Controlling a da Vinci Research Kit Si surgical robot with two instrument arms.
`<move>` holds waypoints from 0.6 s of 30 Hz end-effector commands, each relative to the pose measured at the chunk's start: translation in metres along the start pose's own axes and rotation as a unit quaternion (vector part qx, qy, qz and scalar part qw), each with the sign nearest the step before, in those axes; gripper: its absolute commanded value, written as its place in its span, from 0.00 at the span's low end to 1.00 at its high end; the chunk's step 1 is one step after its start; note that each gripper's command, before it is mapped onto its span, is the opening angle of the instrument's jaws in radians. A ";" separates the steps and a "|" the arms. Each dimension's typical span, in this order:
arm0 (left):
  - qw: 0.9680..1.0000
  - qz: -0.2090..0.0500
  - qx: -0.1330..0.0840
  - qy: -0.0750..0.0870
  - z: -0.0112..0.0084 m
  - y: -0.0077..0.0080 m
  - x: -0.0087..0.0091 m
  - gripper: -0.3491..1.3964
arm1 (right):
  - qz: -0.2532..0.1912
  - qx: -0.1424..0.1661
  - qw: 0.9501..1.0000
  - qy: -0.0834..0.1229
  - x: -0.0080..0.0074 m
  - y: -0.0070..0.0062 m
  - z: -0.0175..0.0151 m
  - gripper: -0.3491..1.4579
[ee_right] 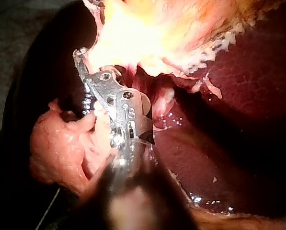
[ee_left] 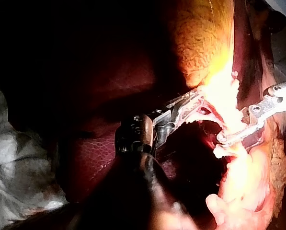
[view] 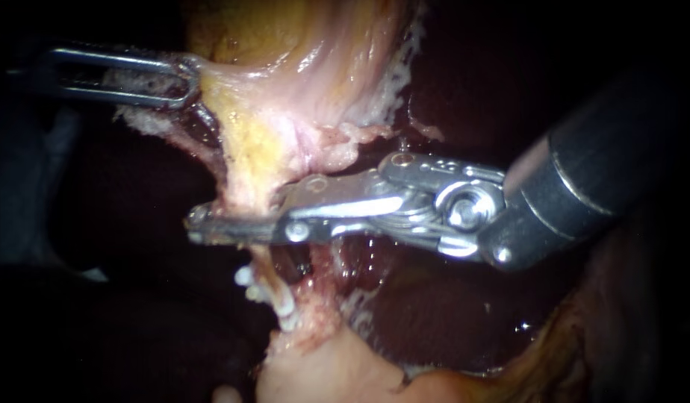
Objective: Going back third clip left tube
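While the gallbladder (view: 285, 89) is gripped by the left instrument (view: 190, 82), the tube (view: 248, 195) is crossed by the right instrument (view: 194, 224), jaws closed, clips (view: 284, 306) just beneath. Withdrawal seems to be in hand; a clean backward pull is needed.

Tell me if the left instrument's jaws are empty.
No: the left instrument grips the edge of the pale tissue between both jaws.

Hiding a stretch of the tube (view: 248, 192) behind the right instrument (view: 198, 224). Losing the left instrument (view: 190, 80) shaft in darkness at the far left edge. Washing out the gallbladder (ee_left: 219, 81) in glare, left wrist view. Blurring the right instrument's near shaft, right wrist view.
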 end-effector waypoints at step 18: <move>1.000 0.000 0.000 0.000 0.0000 0.0000 -0.0001 0.00 | -0.065 -0.059 0.996 0.008 -0.0032 0.0046 0.0000 0.47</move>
